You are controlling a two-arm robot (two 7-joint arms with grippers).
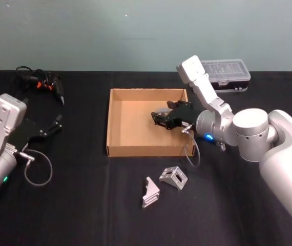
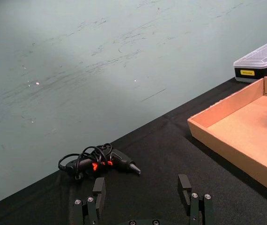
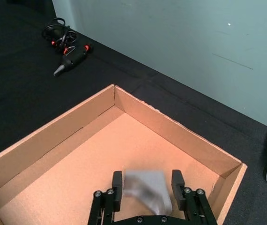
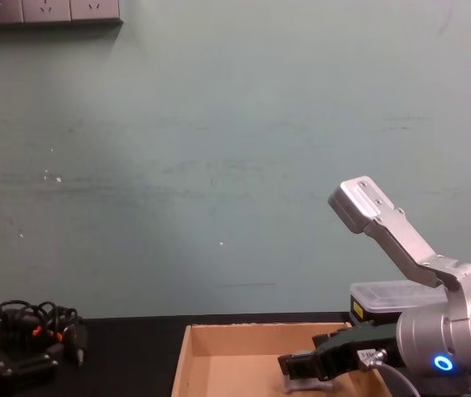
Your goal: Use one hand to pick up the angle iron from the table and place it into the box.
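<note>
Right gripper [image 3: 145, 177]: held low over the right half of the box [image 1: 146, 150], fingers [image 3: 117, 187] opening on either side of the angle iron [image 3: 147, 194].
Angle iron: being released inside the box's outline, near its right wall, above the cardboard floor.
Left gripper [image 1: 55, 124]: parked near the left edge of the table [image 1: 84, 205], fingers spread, nothing held.
Step in hand: the release. It is probably best done with the piece lowered close to the floor and kept off the walls, then let go and the arm raised straight up.
Spare angle irons [image 1: 150, 192] [image 1: 173, 177]: lying on the table just outside the box's front wall.
Hard to make out: the released piece is smeared, so its tilt cannot be told. Whether it touches the floor is hidden.
</note>
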